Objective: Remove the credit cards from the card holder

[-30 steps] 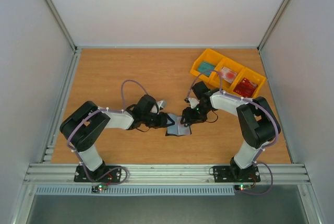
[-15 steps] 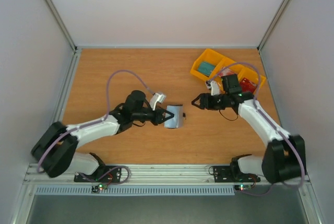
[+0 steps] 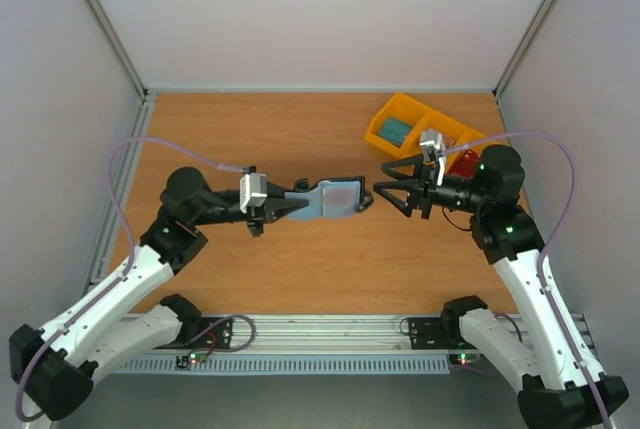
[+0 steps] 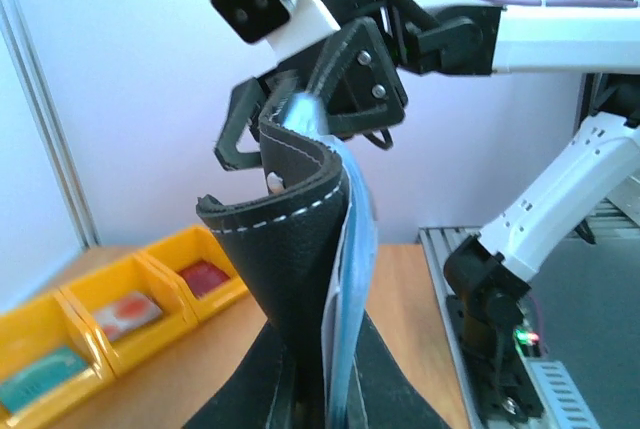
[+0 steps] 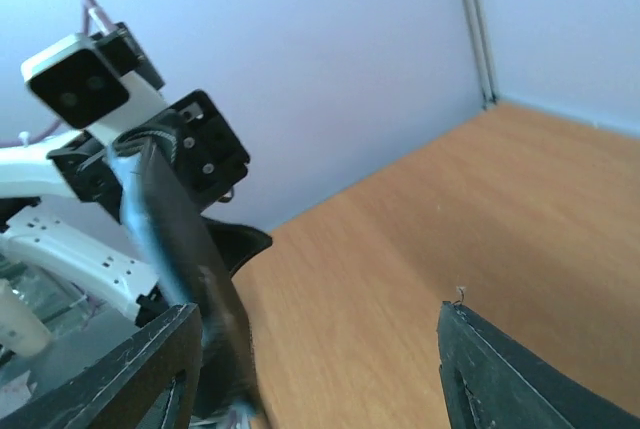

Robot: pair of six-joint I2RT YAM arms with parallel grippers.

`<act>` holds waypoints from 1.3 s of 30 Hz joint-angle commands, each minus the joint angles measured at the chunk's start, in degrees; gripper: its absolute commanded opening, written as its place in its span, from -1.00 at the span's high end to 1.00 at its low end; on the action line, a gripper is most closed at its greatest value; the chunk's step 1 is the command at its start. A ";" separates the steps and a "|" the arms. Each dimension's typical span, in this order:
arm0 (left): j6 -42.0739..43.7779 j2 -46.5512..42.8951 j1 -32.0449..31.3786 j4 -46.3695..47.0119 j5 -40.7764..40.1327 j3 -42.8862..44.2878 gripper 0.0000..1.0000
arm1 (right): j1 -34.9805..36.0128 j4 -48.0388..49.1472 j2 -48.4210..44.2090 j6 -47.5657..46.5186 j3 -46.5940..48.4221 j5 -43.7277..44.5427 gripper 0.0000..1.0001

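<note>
The card holder (image 3: pixel 338 197) hangs in the air over the middle of the table, dark leather outside, grey-blue inside. My left gripper (image 3: pixel 300 205) is shut on its left end. In the left wrist view the card holder (image 4: pixel 290 279) stands up from the left gripper (image 4: pixel 325 389), with thin pale-blue edges showing between its leaves. I cannot tell whether those edges are credit cards. My right gripper (image 3: pixel 384 190) faces the holder's free end, open. The right gripper (image 4: pixel 300 114) is just short of that end. In the right wrist view the blurred card holder (image 5: pixel 185 249) shows just beyond the left finger of the right gripper (image 5: pixel 320 369).
A yellow three-compartment tray (image 3: pixel 385 114) stands at the back right, behind the right arm. It holds flat teal and red things; the tray (image 4: pixel 110 274) also shows in the left wrist view. Metal rails and both arm bases run along the near edge.
The left arm has raised the card holder off the table and turned its gripper toward the right. The right gripper has swung round to face its free end and opened a little wider.
</note>
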 commanded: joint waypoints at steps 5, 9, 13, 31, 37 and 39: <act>-5.87 -2.27 -0.32 10.74 -3.21 -1.13 0.99 | 10.46 2.35 -0.05 -7.62 3.23 0.49 -0.36; -7.10 -2.96 -0.32 10.15 -4.01 -0.37 0.99 | 11.72 0.58 -0.02 -10.15 4.68 -1.40 -0.39; -7.97 -3.24 -0.32 8.68 -6.46 -0.55 0.99 | 11.83 -13.93 -0.23 -19.74 11.41 -6.05 -0.42; -6.76 -4.21 -0.40 9.57 -4.52 -1.39 1.00 | 12.70 -8.94 7.72 -11.14 14.63 5.52 -0.53; -6.89 -4.15 -0.40 10.62 -4.07 -1.55 0.99 | 13.29 -8.99 9.40 -13.31 12.78 10.52 0.08; -6.89 -3.97 -0.40 11.09 -3.92 -1.60 1.00 | 14.12 -9.48 10.77 -13.81 13.01 10.09 0.11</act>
